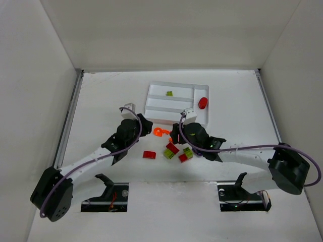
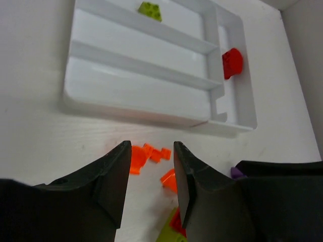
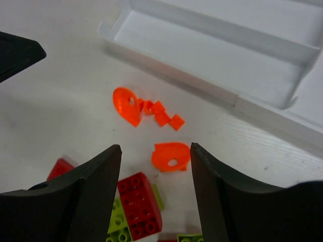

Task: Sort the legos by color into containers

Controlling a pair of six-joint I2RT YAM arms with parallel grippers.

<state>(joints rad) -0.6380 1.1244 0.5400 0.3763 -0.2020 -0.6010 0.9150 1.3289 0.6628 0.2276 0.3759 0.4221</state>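
Observation:
The white tray (image 1: pixel 176 108) lies at the table's middle back. A lime green lego (image 1: pixel 169 93) sits in its far long slot and a red round piece (image 1: pixel 203 103) in the crosswise end slot; both show in the left wrist view, the green lego (image 2: pixel 150 9) and the red piece (image 2: pixel 232 63). Orange pieces (image 1: pixel 159 132) lie just in front of the tray. My left gripper (image 2: pixel 151 150) is open and empty above them. My right gripper (image 3: pixel 155 150) is open and empty over a flat orange round piece (image 3: pixel 170 156), with a red brick (image 3: pixel 140 204) near its left finger.
Red and lime green bricks (image 1: pixel 177 152) cluster under the right wrist. A lone red brick (image 1: pixel 149 155) lies to their left. A purple piece (image 2: pixel 237 172) peeks beside the right arm. The two gripper heads are close together. Walls enclose the table.

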